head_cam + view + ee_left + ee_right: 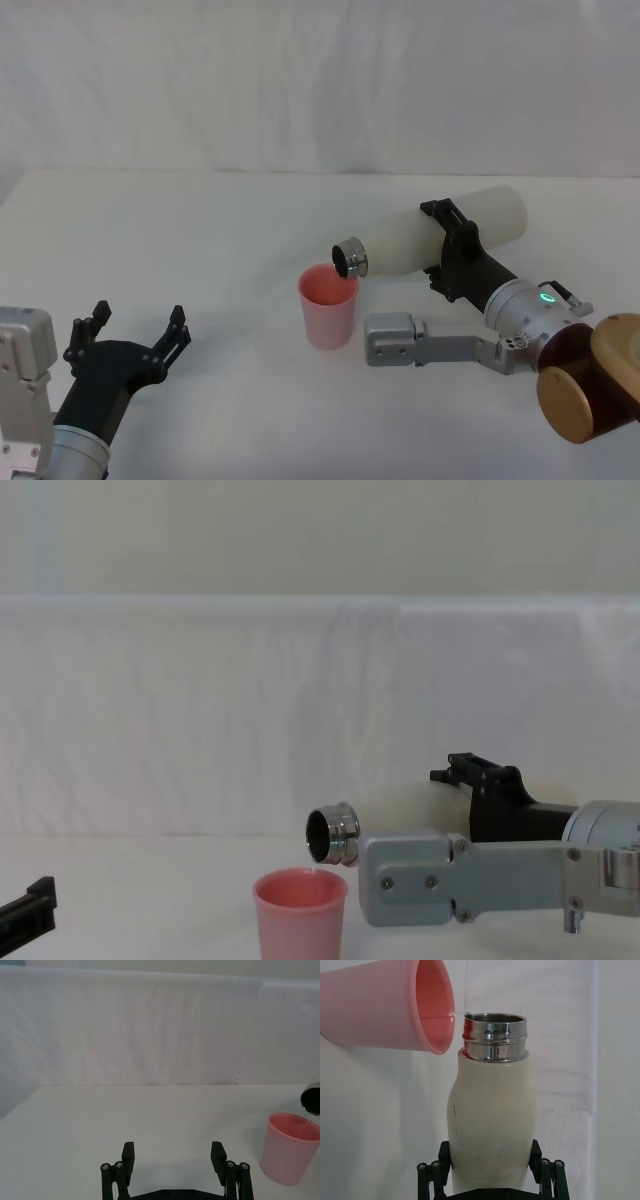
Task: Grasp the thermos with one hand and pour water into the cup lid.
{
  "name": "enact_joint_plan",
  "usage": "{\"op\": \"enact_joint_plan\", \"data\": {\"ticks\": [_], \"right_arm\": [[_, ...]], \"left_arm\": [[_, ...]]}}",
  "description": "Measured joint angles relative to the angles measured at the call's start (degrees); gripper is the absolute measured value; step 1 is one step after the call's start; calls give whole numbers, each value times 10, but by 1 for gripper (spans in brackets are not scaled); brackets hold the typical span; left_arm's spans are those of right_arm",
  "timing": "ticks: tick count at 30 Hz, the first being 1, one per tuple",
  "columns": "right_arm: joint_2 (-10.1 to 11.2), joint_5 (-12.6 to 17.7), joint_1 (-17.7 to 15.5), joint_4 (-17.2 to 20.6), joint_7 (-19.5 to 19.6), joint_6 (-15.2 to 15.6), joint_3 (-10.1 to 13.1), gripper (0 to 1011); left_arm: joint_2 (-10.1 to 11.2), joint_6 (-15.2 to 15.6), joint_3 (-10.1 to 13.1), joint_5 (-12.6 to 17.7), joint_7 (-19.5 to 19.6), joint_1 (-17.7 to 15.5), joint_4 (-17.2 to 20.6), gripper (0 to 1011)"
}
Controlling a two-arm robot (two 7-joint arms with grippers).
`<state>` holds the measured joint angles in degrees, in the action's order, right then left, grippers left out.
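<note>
My right gripper (455,250) is shut on the cream-white thermos (400,245), which is tipped nearly level. Its steel neck (351,258) hangs over the rim of the pink cup lid (328,305), which stands upright on the table. In the right wrist view the black fingers (536,1154) clamp the thermos (492,1110) low on its body, and a thin thread of water runs from the mouth into the cup lid (385,1005). The chest view has the neck (335,835) just above the cup lid (298,915). My left gripper (135,335) rests open at the lower left, well apart from the cup lid.
A white cloth covers the table (200,230), and a white backdrop rises behind it. A grey link of my right arm (400,340) sits low just right of the cup lid. Bare table lies between the left gripper (173,1157) and the cup lid (290,1147).
</note>
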<state>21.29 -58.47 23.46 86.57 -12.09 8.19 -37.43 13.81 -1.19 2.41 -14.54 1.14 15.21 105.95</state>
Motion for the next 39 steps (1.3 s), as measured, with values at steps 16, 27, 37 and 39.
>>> {"op": "enact_joint_plan", "data": {"ticks": [16, 27, 37, 39], "right_arm": [[0, -2, 2, 0, -2, 0, -2, 950], [1, -3, 3, 0, -3, 0, -4, 950], [2, -3, 3, 0, -4, 0, -4, 950], [2, -4, 3, 0, -4, 0, -4, 950]], "left_arm": [[0, 0, 0, 0, 0, 0, 0, 1001], [0, 0, 0, 0, 0, 0, 0, 1001], [0, 0, 0, 0, 0, 0, 0, 1001], [0, 0, 0, 0, 0, 0, 0, 1001]]}}
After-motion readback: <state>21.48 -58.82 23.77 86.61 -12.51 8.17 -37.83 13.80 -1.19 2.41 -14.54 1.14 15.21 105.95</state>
